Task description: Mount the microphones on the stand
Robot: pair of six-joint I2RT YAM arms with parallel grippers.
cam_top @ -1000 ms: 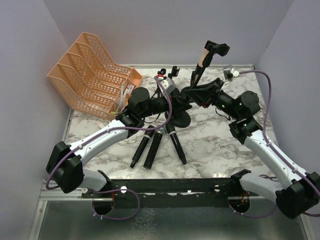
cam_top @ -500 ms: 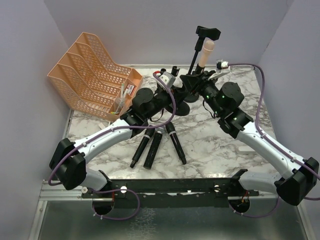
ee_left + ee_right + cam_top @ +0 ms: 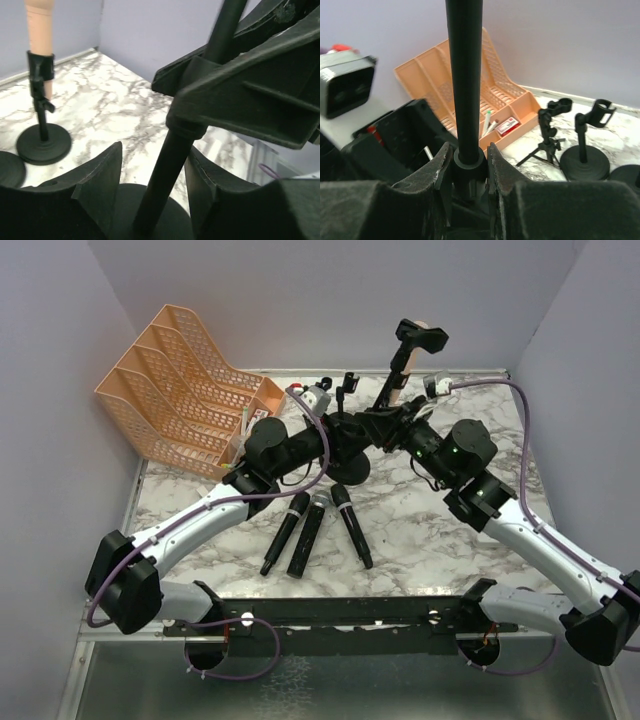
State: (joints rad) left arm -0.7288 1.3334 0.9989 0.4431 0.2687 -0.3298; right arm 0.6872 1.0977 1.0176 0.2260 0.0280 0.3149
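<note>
Now that the left fingers (image 3: 95,192) have just parted from a closed grip, standing partly spread and clear of the stand pole (image 3: 167,165), the right fingers (image 3: 440,172) alone clamp it. Pink microphone (image 3: 39,22): clipped on rear stand (image 3: 44,145). Three dark microphones (image 3: 306,537): loose on bench (image 3: 420,530), unattached; handover not yet complete.

Orange mesh file organiser (image 3: 180,380) at rear left of marble-pattern worktop (image 3: 420,540), white pens (image 3: 487,121) and small red-and-white box (image 3: 505,126) in its front compartment

The stand (image 3: 349,473) and microphones (image 3: 309,532) obstruct the table (image 3: 425,545); its right lies free.
</note>
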